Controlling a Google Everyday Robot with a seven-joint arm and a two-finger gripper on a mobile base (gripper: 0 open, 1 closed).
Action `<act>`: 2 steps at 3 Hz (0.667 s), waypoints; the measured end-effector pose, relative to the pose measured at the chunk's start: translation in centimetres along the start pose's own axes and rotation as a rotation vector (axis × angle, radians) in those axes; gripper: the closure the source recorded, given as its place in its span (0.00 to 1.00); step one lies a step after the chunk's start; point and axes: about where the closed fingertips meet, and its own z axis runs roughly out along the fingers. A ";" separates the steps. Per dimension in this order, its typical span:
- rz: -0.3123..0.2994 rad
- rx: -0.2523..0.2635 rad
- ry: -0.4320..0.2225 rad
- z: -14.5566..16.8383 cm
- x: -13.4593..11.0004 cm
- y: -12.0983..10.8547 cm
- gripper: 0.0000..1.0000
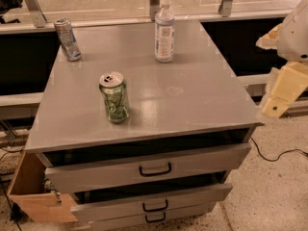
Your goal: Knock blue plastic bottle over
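The blue plastic bottle (164, 30) is clear and pale bluish, with a white cap and a white-and-blue label. It stands upright at the back middle of the grey cabinet top (192, 95). My gripper (283, 89) is the cream-coloured part at the right edge of the view. It hangs beside the cabinet's right edge, well above the top, well to the right of the bottle and nearer the front. It touches nothing.
A green soda can (114, 97) stands upright at the front left of the top. A silver-blue slim can (68, 39) stands at the back left corner. Below are partly open drawers (154, 170) and a cardboard box (33, 196) at the lower left. A metal railing runs behind.
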 end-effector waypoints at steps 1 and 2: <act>-0.013 0.009 -0.108 2.5 -2.3 -3.6 0.00; -0.033 0.037 -0.221 5.3 -5.4 -7.7 0.00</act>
